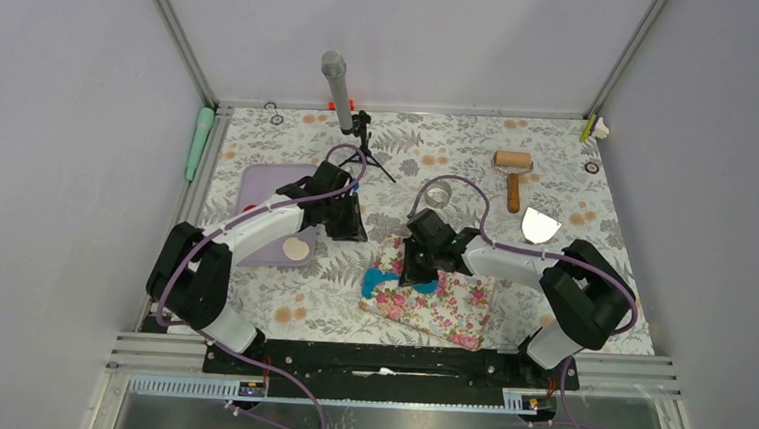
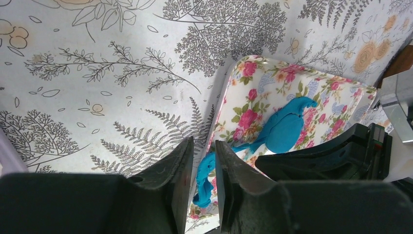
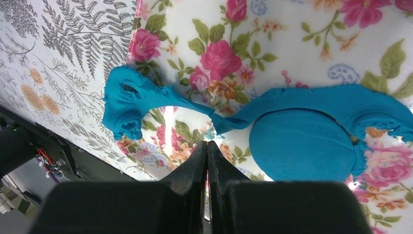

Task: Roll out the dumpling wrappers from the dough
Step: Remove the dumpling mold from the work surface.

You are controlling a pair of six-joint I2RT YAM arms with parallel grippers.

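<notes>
The dough lies on the floral pink mat (image 1: 449,309) as a flattened blue sheet with a ragged scrap strip (image 1: 381,277). In the right wrist view a clean round blue wrapper disc (image 3: 302,146) sits inside the sheet, and the ragged scrap (image 3: 129,105) trails off to the left. My right gripper (image 1: 420,267) hovers over the mat, shut and empty (image 3: 207,145), beside the disc. My left gripper (image 1: 348,221) is over the table left of the mat, its jaws narrowly apart and empty (image 2: 204,142). Beyond it the left wrist view shows the dough (image 2: 285,129) and the scrap (image 2: 207,170).
A wooden roller (image 1: 513,168) lies at the back right, with a white scraper (image 1: 539,224) near it. A round metal cutter (image 1: 438,195) stands behind the mat. A purple tray (image 1: 266,185) at the left holds a beige disc (image 1: 297,250). A microphone on a tripod (image 1: 340,92) stands at the back.
</notes>
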